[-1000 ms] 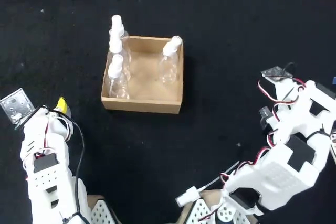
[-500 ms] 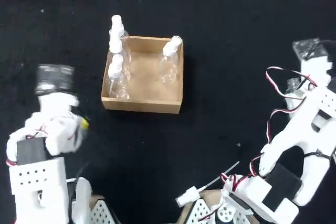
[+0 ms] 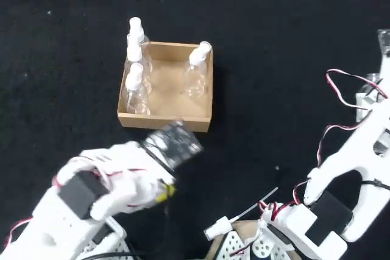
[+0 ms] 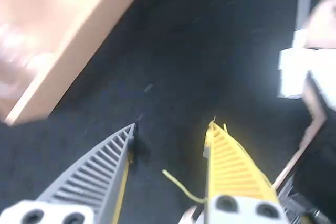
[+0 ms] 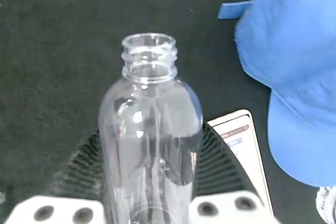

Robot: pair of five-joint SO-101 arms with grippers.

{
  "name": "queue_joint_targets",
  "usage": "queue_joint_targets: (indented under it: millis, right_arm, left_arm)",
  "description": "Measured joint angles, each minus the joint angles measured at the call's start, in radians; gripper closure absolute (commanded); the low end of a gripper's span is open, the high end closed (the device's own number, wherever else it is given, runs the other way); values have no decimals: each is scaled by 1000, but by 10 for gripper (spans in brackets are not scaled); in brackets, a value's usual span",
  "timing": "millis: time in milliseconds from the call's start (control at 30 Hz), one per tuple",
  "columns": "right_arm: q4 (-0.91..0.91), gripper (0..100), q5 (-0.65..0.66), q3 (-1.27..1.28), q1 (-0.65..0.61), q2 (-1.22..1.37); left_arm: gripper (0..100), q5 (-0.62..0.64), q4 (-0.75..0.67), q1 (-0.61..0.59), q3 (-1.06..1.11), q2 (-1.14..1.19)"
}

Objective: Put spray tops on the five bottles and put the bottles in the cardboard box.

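Bottle (image 5: 150,93), uncapped, sits clamped in the right end effector (image 5: 152,140). The left end effector (image 4: 170,129) is part open and empty above the counter (image 4: 210,51), the cardboard box (image 4: 73,35) just ahead of its fingertips.

A shallow, open-topped box of brown cardboard (image 3: 164,121) is seen with four clear plastic bottles standing upright at it, each fitted with a white spray top (image 3: 204,47). Three are lined up along one side wall: the nearest bottle (image 3: 136,95), the middle bottle (image 3: 135,60) and the farthest bottle (image 3: 136,31). It cannot be told whether the farthest bottle stands inside the far corner or just beyond it. The fourth bottle (image 3: 196,76) is set against the opposite wall, towards the far corner. A fifth clear plastic bottle (image 5: 149,103), empty and with its threaded neck bare, is clamped between the ribbed fingers of the right gripper (image 5: 152,135), well apart from the box.
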Motion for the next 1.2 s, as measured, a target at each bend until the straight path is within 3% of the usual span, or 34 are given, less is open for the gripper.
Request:
queue_joint_targets:
  millis: [133,500,933,1200]
  right_arm:
    - [0,988,0,0,20,0]
    - [0,988,0,-41,29,0]
    - [0,988,15,-41,29,0]
    - [0,988,21,-41,29,0]
  left_arm:
    - [702,54,-180,152,146,48]
    - [702,181,-552,333,196,483]
    - [701,397,-726,446,196,695]
    - [701,416,-733,489,192,706]
